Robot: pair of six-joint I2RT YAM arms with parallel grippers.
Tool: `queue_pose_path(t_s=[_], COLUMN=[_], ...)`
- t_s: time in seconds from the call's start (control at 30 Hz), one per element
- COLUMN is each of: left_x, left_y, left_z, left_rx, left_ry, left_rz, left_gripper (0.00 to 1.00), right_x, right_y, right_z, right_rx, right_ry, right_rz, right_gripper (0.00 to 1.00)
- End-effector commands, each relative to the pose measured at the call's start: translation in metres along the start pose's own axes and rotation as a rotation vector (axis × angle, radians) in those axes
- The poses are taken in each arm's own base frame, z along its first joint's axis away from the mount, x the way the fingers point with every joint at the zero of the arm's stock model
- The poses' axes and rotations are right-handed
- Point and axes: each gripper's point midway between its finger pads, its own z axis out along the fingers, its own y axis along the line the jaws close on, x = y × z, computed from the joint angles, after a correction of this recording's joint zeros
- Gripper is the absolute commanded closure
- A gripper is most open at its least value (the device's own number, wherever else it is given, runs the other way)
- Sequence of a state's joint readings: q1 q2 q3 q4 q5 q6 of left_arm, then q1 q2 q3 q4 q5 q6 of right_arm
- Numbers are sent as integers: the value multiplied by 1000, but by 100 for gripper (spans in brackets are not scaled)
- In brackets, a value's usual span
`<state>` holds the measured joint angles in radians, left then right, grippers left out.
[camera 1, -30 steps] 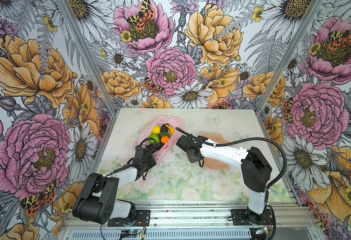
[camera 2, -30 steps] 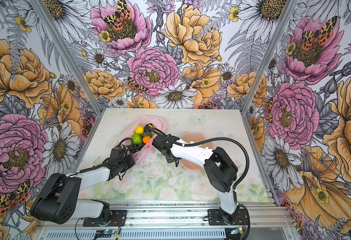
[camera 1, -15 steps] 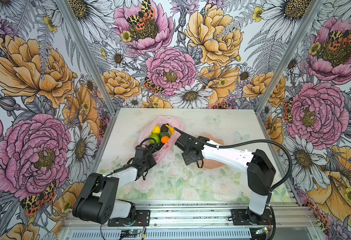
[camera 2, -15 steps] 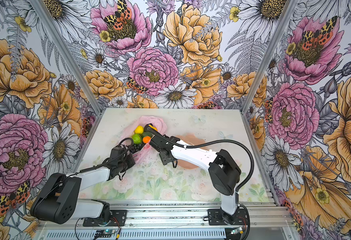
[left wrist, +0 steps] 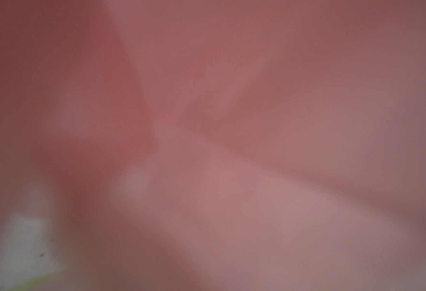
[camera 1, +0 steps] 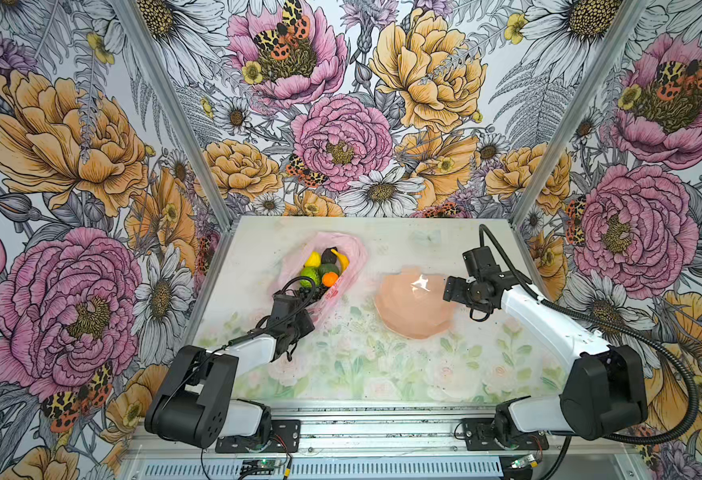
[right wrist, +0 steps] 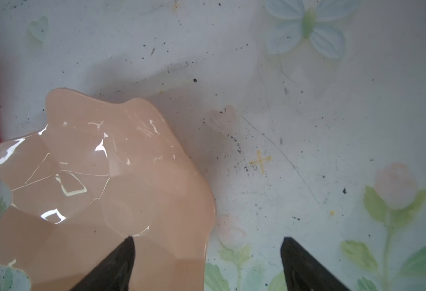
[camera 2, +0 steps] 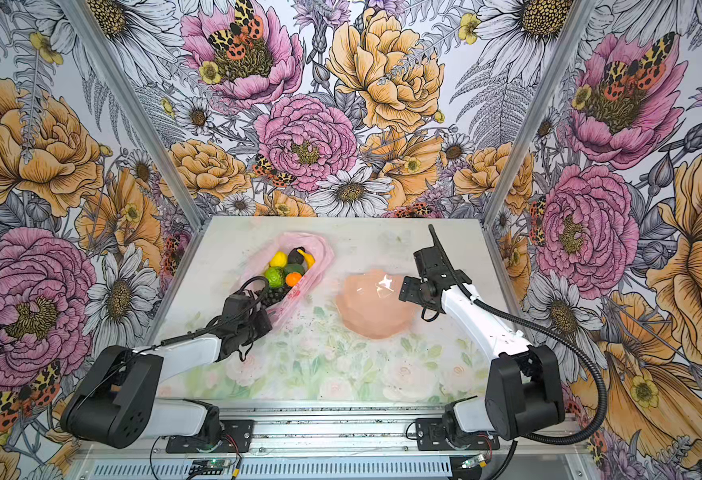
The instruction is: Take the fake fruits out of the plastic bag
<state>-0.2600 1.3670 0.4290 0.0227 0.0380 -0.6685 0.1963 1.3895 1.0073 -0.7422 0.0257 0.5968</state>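
Note:
The pink plastic bag (camera 1: 353,253) (camera 2: 320,249) lies open at the back left of the table. Inside it are a yellow lemon (camera 1: 312,259), a bumpy green lime (camera 1: 308,274), an orange (camera 1: 330,279), a banana (camera 1: 343,259), dark fruits and a grape bunch (camera 1: 316,293). My left gripper (camera 1: 309,305) (camera 2: 270,309) is shut on the bag's near end, its fingers hidden. Blurred pink bag plastic (left wrist: 257,151) fills the left wrist view. My right gripper (camera 1: 451,289) (right wrist: 206,247) stands open and empty over the right rim of the peach dish.
The peach scalloped dish (camera 1: 411,307) (camera 2: 374,307) (right wrist: 106,176) sits empty right of the bag. The flower-printed table (camera 1: 361,374) is walled by flowered panels at the back and both sides. A metal rail runs along its front edge.
My right gripper has drawn back from the bag's right side to the dish's right rim and has opened. The left arm and the bag have not moved.

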Motion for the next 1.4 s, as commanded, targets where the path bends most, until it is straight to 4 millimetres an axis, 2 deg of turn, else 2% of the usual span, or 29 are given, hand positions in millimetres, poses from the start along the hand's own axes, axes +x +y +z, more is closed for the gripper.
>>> queue_pose_path(t_s=[0.0, 0.1, 0.23, 0.4, 0.67, 0.83, 1.07, 1.27, 1.37], left_x=[-3, -3, -2, 1, 38, 55, 73, 90, 88], left_y=[0, -1, -1, -1, 0, 6, 25, 22, 17], left_z=[-1, 0, 0, 0, -11, -29, -47, -54, -56], left_rx=[-15, -17, -21, -21, -32, -83, -119, -89, -81], left_ry=[-14, -17, -17, -7, 1, -21, -50, -63, -69], left_rz=[36, 39, 43, 36, -36, -29, -51, -80, -78], left_gripper=[100, 100, 100, 100, 100, 100, 100, 100, 99], right_x=[-9, -5, 3, 8, 0, -11, -20, -21, -20], right_y=[11, 8, 24, 43, 70, 88, 104, 112, 107], right_z=[5, 19, 34, 48, 64, 67, 72, 74, 72], right_rx=[-142, -164, -260, -293, -324, -360, -388, -398, -379], right_ry=[-37, -24, 5, 39, 50, 46, 40, 40, 25], right_rz=[105, 154, 180, 158, 138, 113, 93, 74, 69], right_gripper=[8, 10, 14, 19, 24, 26, 26, 26, 21])
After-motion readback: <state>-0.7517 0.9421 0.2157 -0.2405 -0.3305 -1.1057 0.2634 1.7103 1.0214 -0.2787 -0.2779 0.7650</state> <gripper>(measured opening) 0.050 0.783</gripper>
